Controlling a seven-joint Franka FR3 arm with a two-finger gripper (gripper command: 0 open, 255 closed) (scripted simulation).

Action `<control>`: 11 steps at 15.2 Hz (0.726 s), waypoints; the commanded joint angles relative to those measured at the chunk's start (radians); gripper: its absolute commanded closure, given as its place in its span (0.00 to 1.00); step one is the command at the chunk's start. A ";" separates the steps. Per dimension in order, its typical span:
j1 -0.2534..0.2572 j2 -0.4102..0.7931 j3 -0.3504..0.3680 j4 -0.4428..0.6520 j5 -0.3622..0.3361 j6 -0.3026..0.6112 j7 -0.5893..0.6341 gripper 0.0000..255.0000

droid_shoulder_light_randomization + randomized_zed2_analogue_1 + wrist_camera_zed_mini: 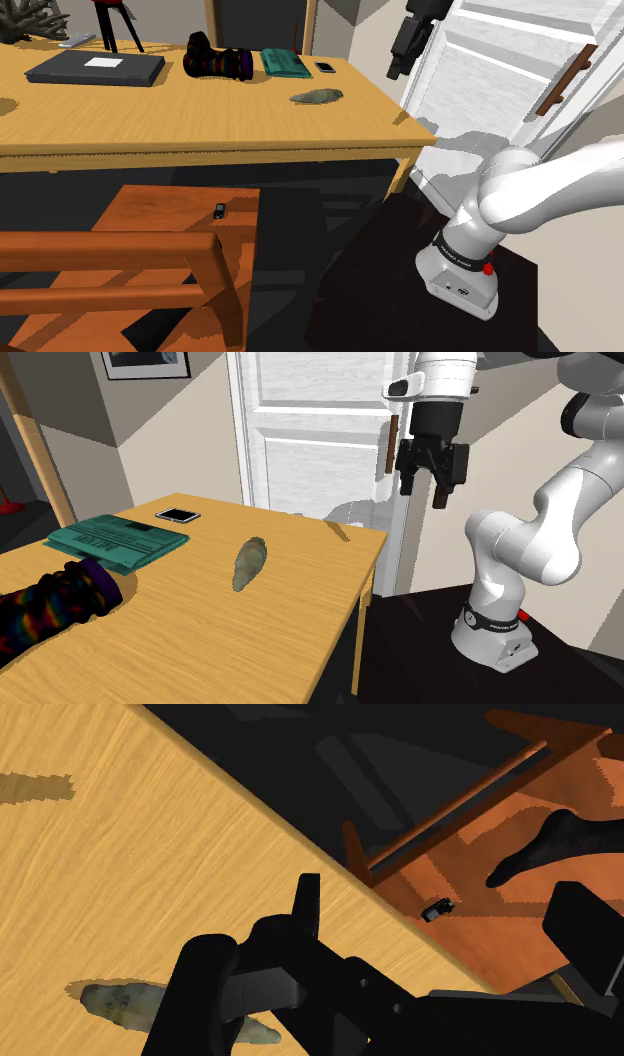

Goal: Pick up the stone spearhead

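Spearhead (250,563) on table (290,642); jaws apart

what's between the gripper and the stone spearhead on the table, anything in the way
Nothing visible. The open gripper hangs in the air near the table's corner, and the spearhead lies alone on bare wood. The phone and green folded item lie beyond it, off the path.
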 commanded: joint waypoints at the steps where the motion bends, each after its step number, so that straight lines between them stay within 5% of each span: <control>1: 0.000 0.000 0.000 0.000 0.000 0.000 0.000 0.00; 11: 0.051 0.193 -0.176 -0.033 -0.167 0.251 -0.445 0.00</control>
